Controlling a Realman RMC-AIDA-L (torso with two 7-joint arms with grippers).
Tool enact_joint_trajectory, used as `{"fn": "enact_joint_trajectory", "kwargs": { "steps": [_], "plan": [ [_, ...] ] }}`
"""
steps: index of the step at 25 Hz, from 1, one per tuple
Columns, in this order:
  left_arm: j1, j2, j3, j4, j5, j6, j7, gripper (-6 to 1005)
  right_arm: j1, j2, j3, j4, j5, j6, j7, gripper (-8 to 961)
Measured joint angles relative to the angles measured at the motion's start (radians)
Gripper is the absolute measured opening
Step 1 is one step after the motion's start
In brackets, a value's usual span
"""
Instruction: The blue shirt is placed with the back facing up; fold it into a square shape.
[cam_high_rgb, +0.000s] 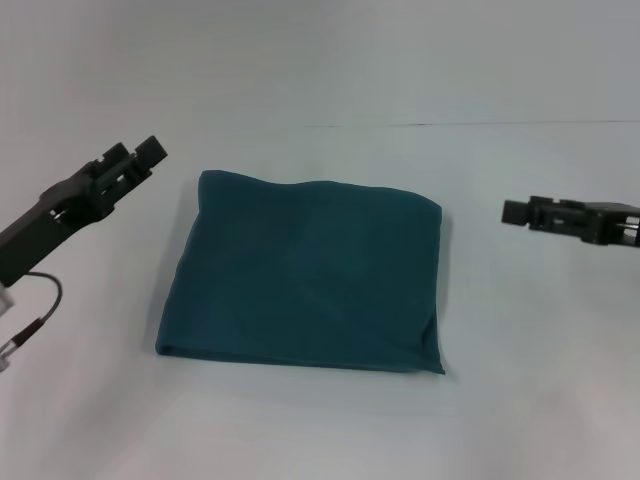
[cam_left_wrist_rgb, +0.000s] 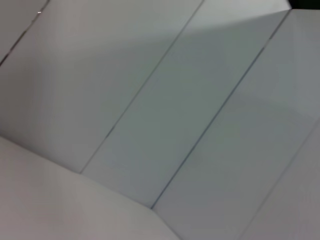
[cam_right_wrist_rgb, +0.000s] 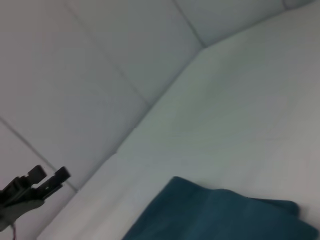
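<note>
The blue shirt (cam_high_rgb: 305, 275) lies flat in the middle of the white table (cam_high_rgb: 320, 430), folded into a roughly square packet with its plain side up. Part of that packet, the blue shirt (cam_right_wrist_rgb: 220, 215), also appears in the right wrist view. My left gripper (cam_high_rgb: 136, 152) hangs in the air off the shirt's far left corner, open and holding nothing. It is seen again as the left gripper (cam_right_wrist_rgb: 50, 175) in the right wrist view, its two tips apart. My right gripper (cam_high_rgb: 515, 212) hovers to the right of the shirt, clear of the cloth.
A white panelled wall (cam_high_rgb: 320, 60) rises behind the table's far edge. The left wrist view shows the wall panels (cam_left_wrist_rgb: 160, 120), their seams and part of the white table. A thin cable (cam_high_rgb: 45, 300) loops below my left arm.
</note>
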Motion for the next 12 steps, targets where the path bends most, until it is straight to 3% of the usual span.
{"fn": "enact_joint_trajectory", "kwargs": {
  "steps": [7,12],
  "plan": [
    [0.062,0.0,-0.005,0.063,0.019,0.119,0.002,875,-0.002,0.002,0.01,0.0,0.006,-0.067,-0.071,921],
    [0.075,0.002,-0.014,0.074,0.04,0.149,0.001,875,-0.002,0.001,0.02,0.0,0.007,-0.069,-0.084,921]
  ]
}}
